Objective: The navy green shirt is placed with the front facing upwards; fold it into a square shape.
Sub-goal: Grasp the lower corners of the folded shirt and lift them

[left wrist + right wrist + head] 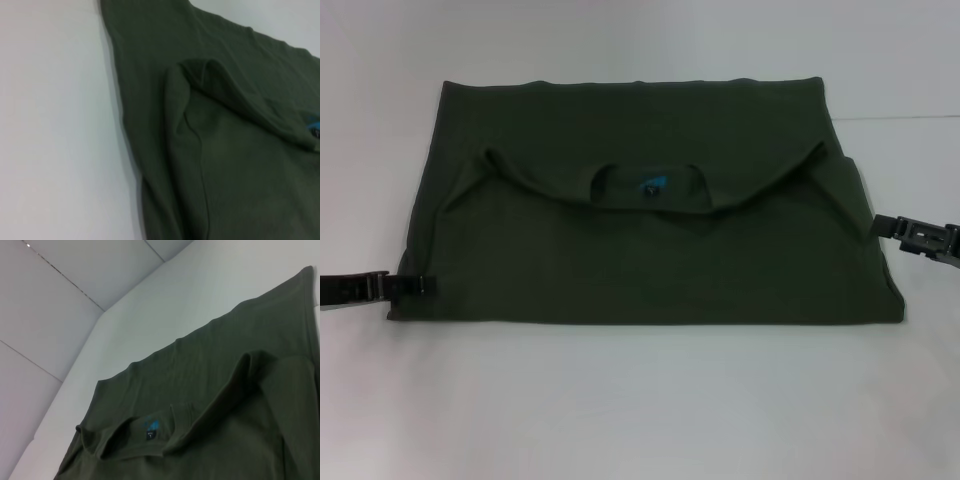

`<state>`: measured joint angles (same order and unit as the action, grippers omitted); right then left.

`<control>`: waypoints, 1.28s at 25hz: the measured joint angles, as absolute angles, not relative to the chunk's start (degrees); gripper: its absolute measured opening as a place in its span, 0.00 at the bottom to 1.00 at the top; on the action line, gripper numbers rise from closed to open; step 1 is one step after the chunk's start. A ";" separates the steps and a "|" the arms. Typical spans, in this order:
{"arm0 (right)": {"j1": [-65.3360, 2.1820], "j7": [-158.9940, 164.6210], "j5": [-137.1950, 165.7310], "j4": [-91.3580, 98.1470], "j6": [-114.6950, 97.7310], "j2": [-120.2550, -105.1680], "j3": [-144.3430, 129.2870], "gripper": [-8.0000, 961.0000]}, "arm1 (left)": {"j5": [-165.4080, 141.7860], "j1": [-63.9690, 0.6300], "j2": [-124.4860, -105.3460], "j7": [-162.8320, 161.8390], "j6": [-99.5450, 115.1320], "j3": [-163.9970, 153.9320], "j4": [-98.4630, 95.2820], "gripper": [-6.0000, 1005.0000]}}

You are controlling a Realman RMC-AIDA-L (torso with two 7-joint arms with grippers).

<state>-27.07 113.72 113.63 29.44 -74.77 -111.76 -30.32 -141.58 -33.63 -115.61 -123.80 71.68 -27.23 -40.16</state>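
**Ana:** Left gripper (420, 285) first. Where is it against the shirt (650, 250)?

**Ben:** Right at the shirt's near left corner, low on the white table (620, 400). Its tip touches or overlaps the cloth edge. The fingers are parted, but I cannot tell whether they have any cloth between them.

**Ana:** And the shirt itself?

**Ben:** It lies flat in the middle of the table, already doubled over. The collar (645, 190) and its small blue label (653, 184) sit near the shirt's middle, facing up, with the folded-over shoulders arching out to either side of the collar. What remains is a wide rectangle, with its long axis running left to right, from one gripper toward the other.

**Ana:** Right side?

**Ben:** The right gripper (880, 225) sits just beside the shirt's right edge, a bit farther back than the left one is on its side. I cannot make out its fingers, so I won't say open or closed, and I see no cloth lifted there.

**Ana:** So what does the next move depend on?

**Ben:** My guess: the shirt is still wider than it is deep, so a square needs one side carried across the collar line toward the other. Each gripper is at its own end of that long axis, and the left one looks closer to the cloth.
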 joint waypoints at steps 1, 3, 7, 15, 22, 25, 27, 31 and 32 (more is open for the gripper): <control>-27.13 113.72 113.65 29.43 -74.73 -111.79 -30.32 0.96 | -142.00 -33.66 -115.61 -123.83 71.82 -27.25 -40.23 0.68; -27.24 113.72 113.70 29.42 -74.70 -111.82 -30.32 0.96 | -143.04 -33.83 -115.61 -123.98 71.99 -27.25 -40.26 0.68; -27.35 113.72 113.74 29.30 -74.48 -111.82 -30.32 0.96 | -144.00 -34.04 -115.59 -124.21 72.31 -27.92 -40.26 0.68; -27.33 113.66 113.74 29.14 -73.93 -111.79 -30.59 0.96 | -144.18 -34.34 -115.57 -124.30 72.58 -29.42 -40.33 0.64; -27.33 113.78 113.73 29.19 -73.85 -111.78 -31.02 0.96 | -144.27 -34.43 -115.71 -124.10 72.44 -30.60 -40.59 0.52; -27.37 113.77 113.73 29.23 -73.82 -111.81 -31.03 0.96 | -144.84 -34.43 -115.76 -124.20 72.19 -30.85 -40.91 0.47; -27.39 113.87 113.73 29.36 -73.82 -111.82 -31.05 0.96 | -145.04 -34.43 -115.81 -124.32 72.10 -30.89 -41.04 0.43; -27.43 114.04 113.73 29.42 -73.94 -111.66 -31.13 0.96 | -145.33 -34.47 -115.83 -124.37 71.72 -30.97 -41.12 0.26; -27.46 114.11 113.73 29.43 -74.00 -111.56 -31.15 0.96 | -145.39 -34.49 -115.83 -124.37 71.58 -30.99 -41.12 0.15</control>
